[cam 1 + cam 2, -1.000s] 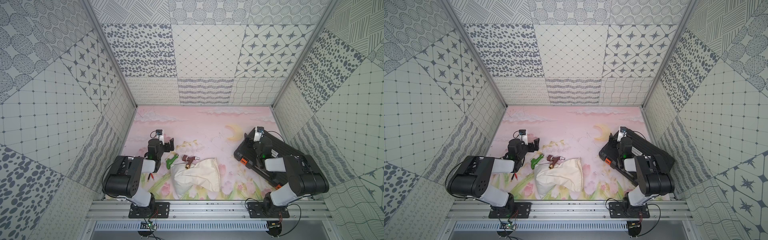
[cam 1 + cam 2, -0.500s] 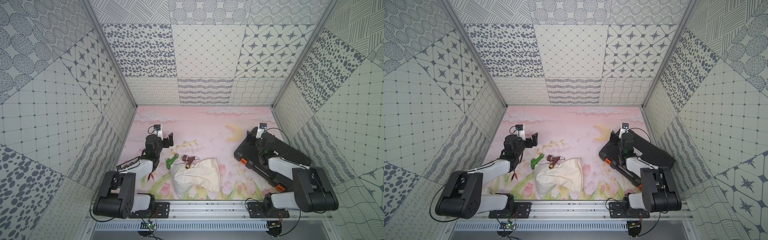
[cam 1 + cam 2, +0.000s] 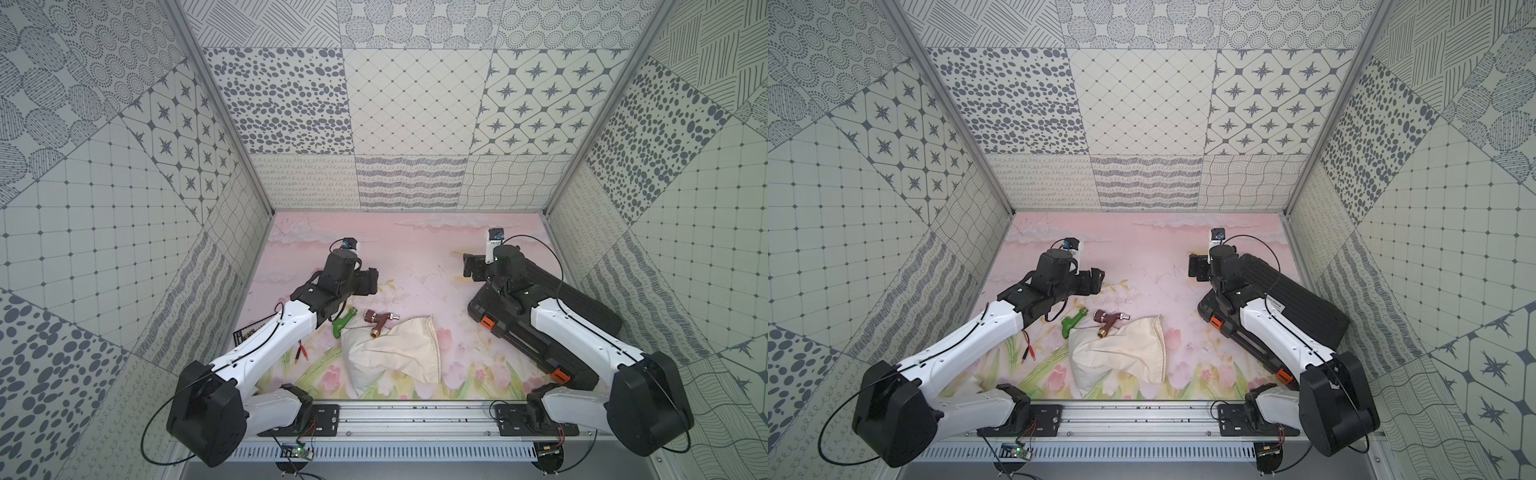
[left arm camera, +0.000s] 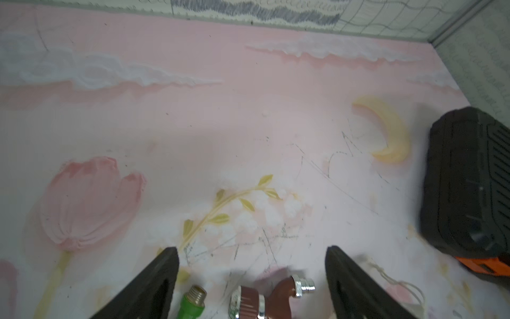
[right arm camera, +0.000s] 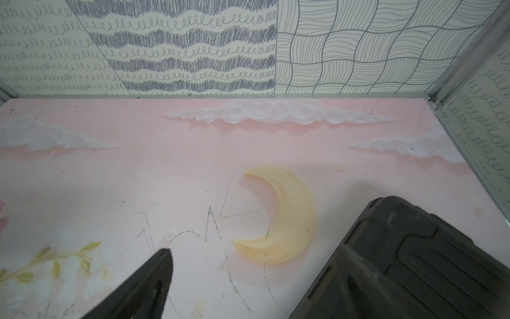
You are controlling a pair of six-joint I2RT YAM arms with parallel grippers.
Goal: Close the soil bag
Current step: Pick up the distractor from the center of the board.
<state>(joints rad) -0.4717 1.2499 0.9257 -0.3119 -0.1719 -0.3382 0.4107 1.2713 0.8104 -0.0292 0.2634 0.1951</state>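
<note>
The right arm hides part of the black hard case (image 3: 582,295). The soil bag (image 3: 395,353) lies by the front rail, between the arms, touching the brown tap (image 3: 376,322). Wide pink floor (image 3: 415,257) lies behind. The left gripper (image 4: 251,248) and right gripper (image 3: 473,268) gape wide, holding nothing.

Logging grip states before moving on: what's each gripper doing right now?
Left gripper: open, jaws wide apart, holding nothing.
Right gripper: open, holding nothing.

Soil bag (image 3: 395,353) lies front-centre on the worktop (image 3: 415,257); hose fitting (image 3: 344,322) and tap (image 3: 380,322) just behind it; hard case (image 3: 594,309) to the right.
</note>
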